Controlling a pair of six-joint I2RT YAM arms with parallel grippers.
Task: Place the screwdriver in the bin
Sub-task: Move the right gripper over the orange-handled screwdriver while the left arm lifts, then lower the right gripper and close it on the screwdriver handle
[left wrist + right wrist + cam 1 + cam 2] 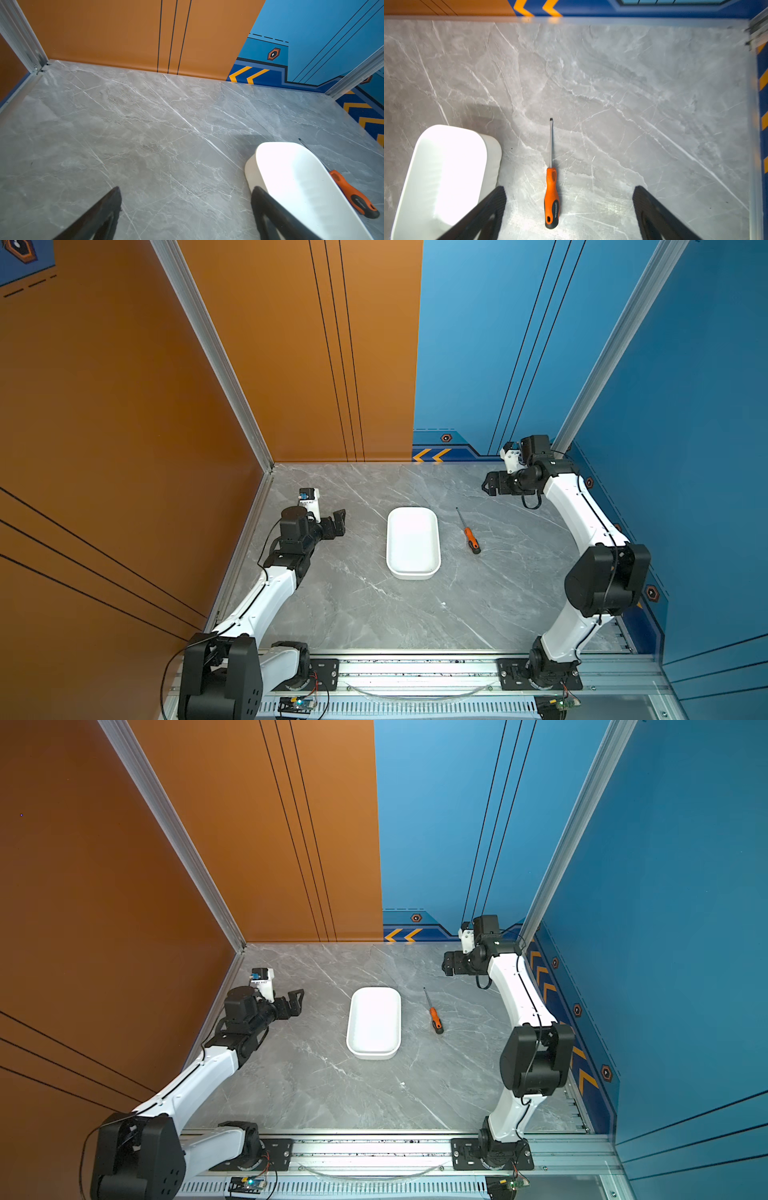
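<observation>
Marble desk [353,605] is carrying the bin [413,543]; screwdriver [550,166] is lying just beside it, outside. Probably light, stiff; orange handle [551,193] is offering best hold. Left fingers [112,199] and right fingers [639,197] are standing spread, empty.

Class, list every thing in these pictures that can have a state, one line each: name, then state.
screwdriver: lying flat on the table, beside the bin and apart from it, not held.
bin: upright on the table, empty.
left gripper: open, holding nothing.
right gripper: open, holding nothing.
</observation>
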